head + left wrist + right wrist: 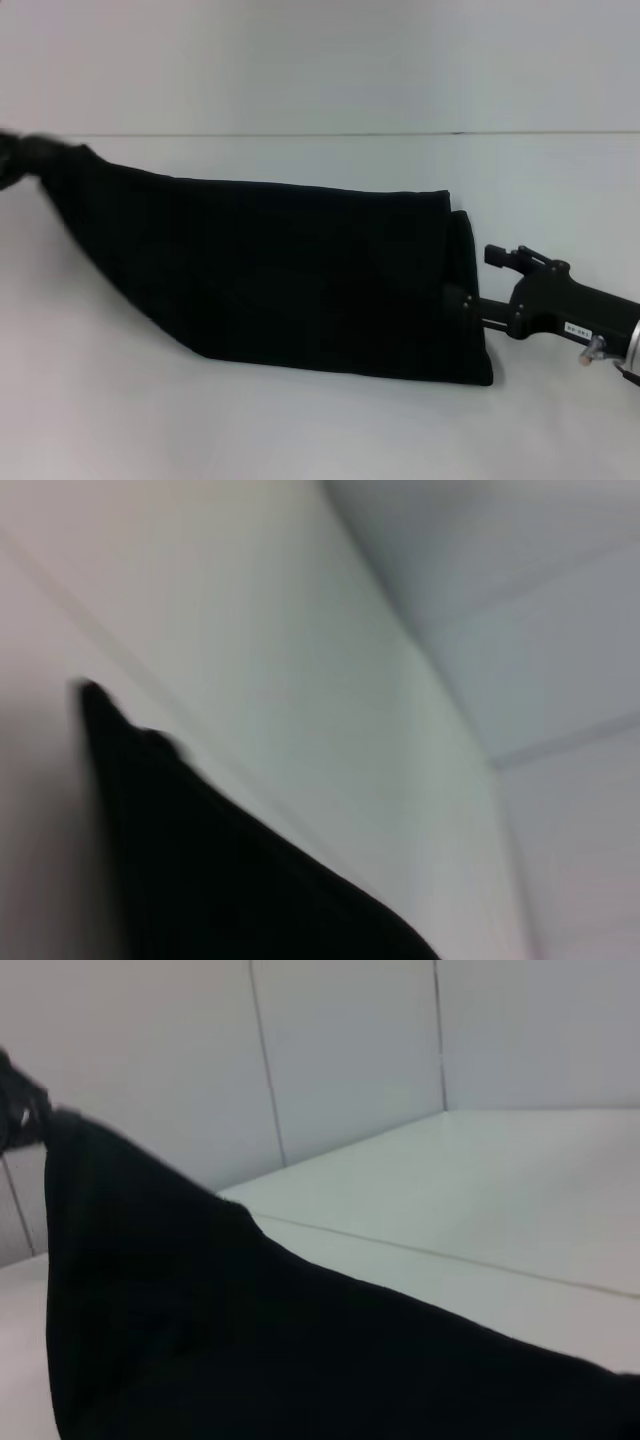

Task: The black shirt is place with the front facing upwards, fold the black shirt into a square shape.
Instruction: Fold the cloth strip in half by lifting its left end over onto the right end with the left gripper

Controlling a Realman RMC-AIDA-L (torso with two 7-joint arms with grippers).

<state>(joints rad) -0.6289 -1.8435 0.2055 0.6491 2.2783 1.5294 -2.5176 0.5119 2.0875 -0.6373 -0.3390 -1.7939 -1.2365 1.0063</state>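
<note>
The black shirt [300, 280] is folded into a long band and stretched across the white table [300, 430]; no print shows. My left gripper [18, 160] is at the far left edge, shut on the shirt's left corner and holding it raised above the table. My right gripper [462, 300] is at the shirt's right end, open at the cloth edge low over the table. The left wrist view shows a black corner of the shirt [200, 880]. The right wrist view shows the shirt [250, 1340] sloping up to the left gripper [20, 1110].
The white table runs to a pale wall [320, 60] at the back. The right arm's black wrist body [560, 305] reaches in from the right edge. Bare table lies in front of the shirt and behind it.
</note>
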